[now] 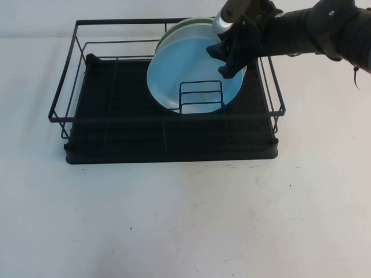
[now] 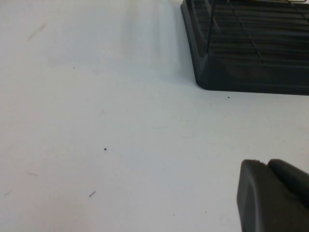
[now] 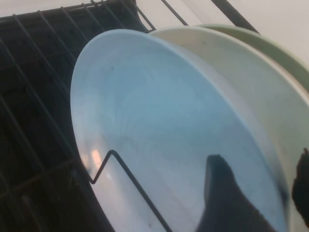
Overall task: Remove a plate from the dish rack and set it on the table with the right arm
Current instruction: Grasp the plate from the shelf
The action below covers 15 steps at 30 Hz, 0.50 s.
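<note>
The light sky-blue plate [image 1: 185, 69] stands on edge in the black wire dish rack [image 1: 116, 110], leaning against a whitish-mint plate [image 3: 251, 82] and a green-rimmed plate [image 3: 280, 53] behind it. The rack's small wire divider [image 1: 200, 82] crosses the blue plate's lower face. My right gripper [image 1: 227, 58] is open at the blue plate's upper right rim. In the right wrist view the gripper [image 3: 258, 191] straddles the rim of the plate [image 3: 159, 125], one finger in front of its face and one behind. My left gripper [image 2: 267, 164] is shut and empty, low over the table.
The white table [image 1: 185, 220] spreads in front of the rack. The rack's corner [image 2: 251, 58] lies beyond my left gripper. The rack's tall wire frame [image 1: 64, 92] surrounds the plates on all sides.
</note>
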Tool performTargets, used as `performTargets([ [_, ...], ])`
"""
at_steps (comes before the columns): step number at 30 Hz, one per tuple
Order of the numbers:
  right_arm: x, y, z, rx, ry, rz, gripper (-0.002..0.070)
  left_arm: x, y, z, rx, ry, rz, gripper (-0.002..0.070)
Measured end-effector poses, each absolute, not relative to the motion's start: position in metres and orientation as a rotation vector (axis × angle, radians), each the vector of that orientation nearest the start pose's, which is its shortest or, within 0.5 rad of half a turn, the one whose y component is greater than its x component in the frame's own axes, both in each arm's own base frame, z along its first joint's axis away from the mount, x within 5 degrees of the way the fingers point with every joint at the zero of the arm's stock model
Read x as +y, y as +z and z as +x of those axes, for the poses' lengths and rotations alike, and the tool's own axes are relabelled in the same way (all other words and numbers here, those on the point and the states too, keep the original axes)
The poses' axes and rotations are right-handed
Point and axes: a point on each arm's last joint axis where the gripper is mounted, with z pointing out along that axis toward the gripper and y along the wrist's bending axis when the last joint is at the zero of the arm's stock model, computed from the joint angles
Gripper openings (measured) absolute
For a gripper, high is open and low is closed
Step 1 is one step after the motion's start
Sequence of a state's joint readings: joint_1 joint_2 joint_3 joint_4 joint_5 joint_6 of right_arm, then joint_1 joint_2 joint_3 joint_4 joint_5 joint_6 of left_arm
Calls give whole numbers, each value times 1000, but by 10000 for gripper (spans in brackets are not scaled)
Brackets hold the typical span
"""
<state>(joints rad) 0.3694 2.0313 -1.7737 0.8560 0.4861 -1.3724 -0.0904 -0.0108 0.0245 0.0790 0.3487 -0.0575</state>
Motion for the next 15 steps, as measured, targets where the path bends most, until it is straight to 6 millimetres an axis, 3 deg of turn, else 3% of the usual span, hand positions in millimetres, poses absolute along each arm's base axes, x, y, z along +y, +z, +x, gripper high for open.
performTargets([
  [15, 206, 285, 447, 1729, 230, -1119, 200, -2, 174, 53, 1843, -27, 80, -4],
])
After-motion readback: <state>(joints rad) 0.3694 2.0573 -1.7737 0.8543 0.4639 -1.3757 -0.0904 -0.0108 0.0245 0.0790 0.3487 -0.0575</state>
